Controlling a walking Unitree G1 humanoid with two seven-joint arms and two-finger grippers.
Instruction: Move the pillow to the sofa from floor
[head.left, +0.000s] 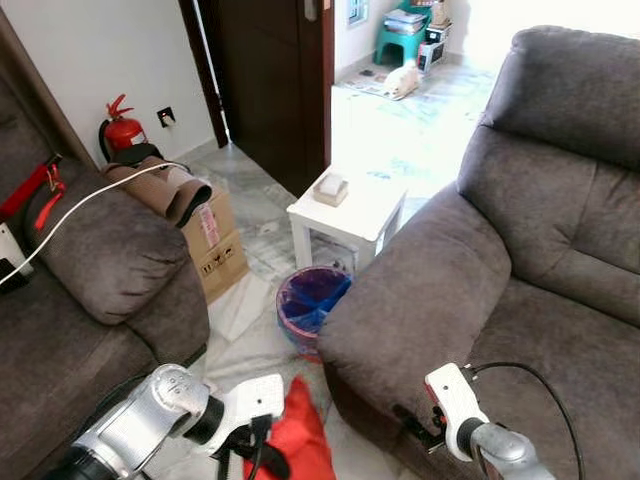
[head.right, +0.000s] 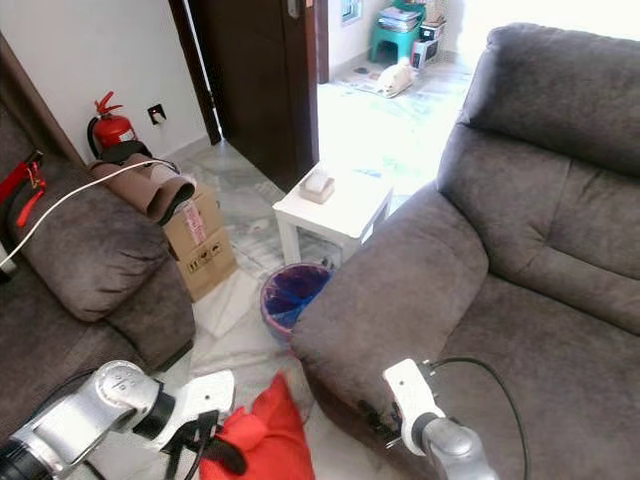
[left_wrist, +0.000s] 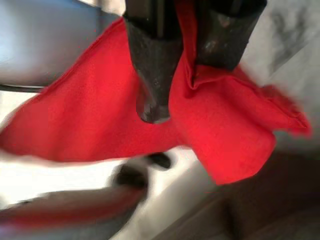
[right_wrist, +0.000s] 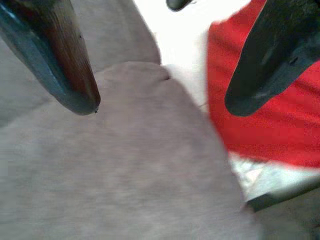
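The red pillow (left_wrist: 220, 125) is pinched between the closed fingers of the left gripper (left_wrist: 187, 75), a fold of fabric caught between them, and it is held low above the floor (head.left: 250, 320), beside the sofa (head.left: 430, 290). The left arm is bent across toward the sofa's armrest. The right gripper (right_wrist: 160, 100) is held with fingers spread apart over that armrest, nothing between them, the pillow just beyond. Farther off, a purple bin (head.left: 310, 300) and a white side table (head.left: 365, 215) are seen.
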